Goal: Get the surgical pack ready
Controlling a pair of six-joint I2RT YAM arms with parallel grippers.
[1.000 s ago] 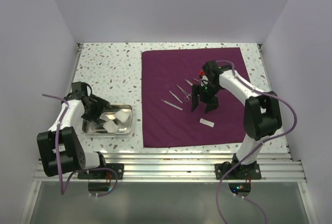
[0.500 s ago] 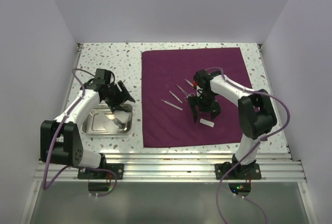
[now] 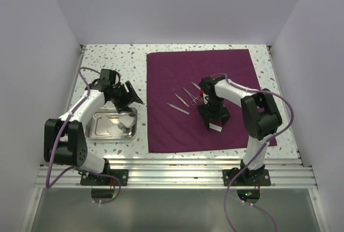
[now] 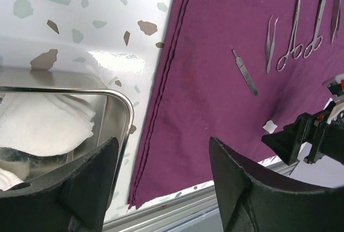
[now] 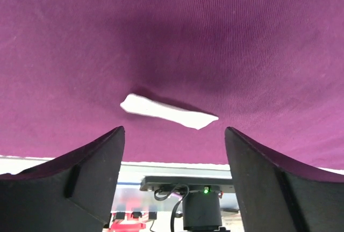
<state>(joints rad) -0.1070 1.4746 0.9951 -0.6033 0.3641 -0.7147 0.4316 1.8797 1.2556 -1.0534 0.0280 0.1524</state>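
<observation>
Over the last second the right hand (image 3: 215, 120), fingers spread, has dropped from beside the instruments (image 3: 185, 99) to straddle the gauze strip (image 5: 169, 112) on the cloth (image 3: 177, 132), and the left hand (image 3: 127, 93), spread and empty, has lifted off the tray (image 3: 97, 133) below it, so a gauze pick-up likely comes next.

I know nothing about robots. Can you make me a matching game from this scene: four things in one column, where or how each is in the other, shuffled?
Things: 1 steel tray; 2 scissors; 3 small white gauze piece; 4 left gripper.
Where or how: A under the open right gripper, on the purple cloth; B open, holding nothing; C among the silver tools mid-cloth; D on the speckled table, holding gauze squares.
Pairs: 1-D; 2-C; 3-A; 4-B.
</observation>
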